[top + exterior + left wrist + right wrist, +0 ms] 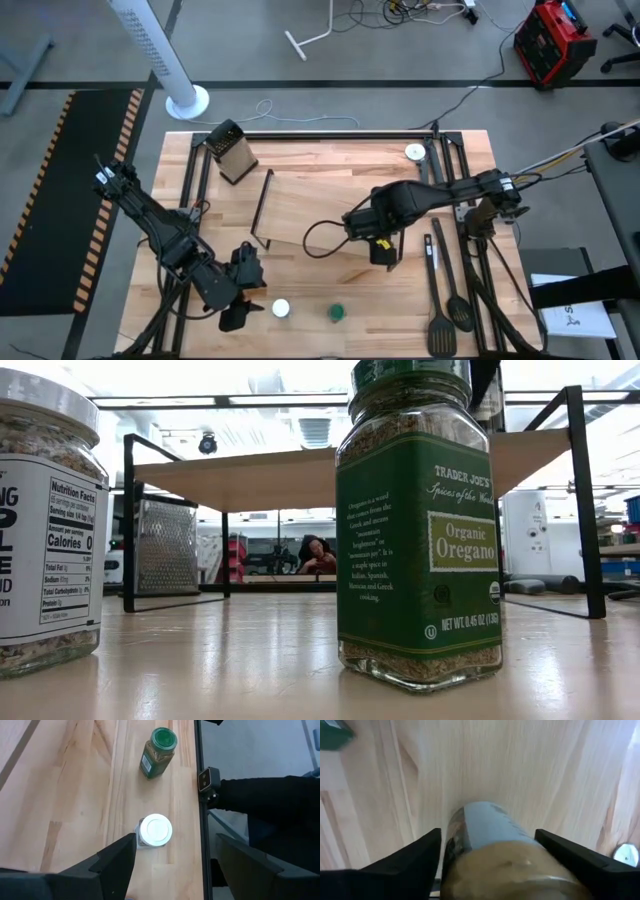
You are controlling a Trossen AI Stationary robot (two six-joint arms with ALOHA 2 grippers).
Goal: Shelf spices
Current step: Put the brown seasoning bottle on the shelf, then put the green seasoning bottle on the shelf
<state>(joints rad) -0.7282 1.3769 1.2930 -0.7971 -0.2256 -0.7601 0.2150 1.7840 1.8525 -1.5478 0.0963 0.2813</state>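
The shelf [315,208], a light-wood board on black frame ends, stands mid-table. The white-lidded jar [281,309] and the green-lidded oregano jar [337,313] stand upright on their bases near the table's near edge; both fill the low view as white-lidded jar [45,525] and oregano jar [418,525]. My left gripper [172,862] is open, just left of the white-lidded jar [155,831], touching nothing. My right gripper [382,250] hovers at the shelf's near right corner, opening around the tan-lidded jar [495,850]. The black-lidded jar is out of view. My right gripper has the tan-lidded jar between its two opening fingers, one on each side of its upper part by the lid [520,870]. The fingers come from above, pointing down. The jar's body [487,827] points away toward the wood below; whether its base rests there, I cannot tell.
A box grater [231,151] stands at the far left of the table and a round white dial [415,152] at the far right. Dark spatulas [448,295] lie by the right edge. The table's black frame rail [199,780] runs beside the two near jars.
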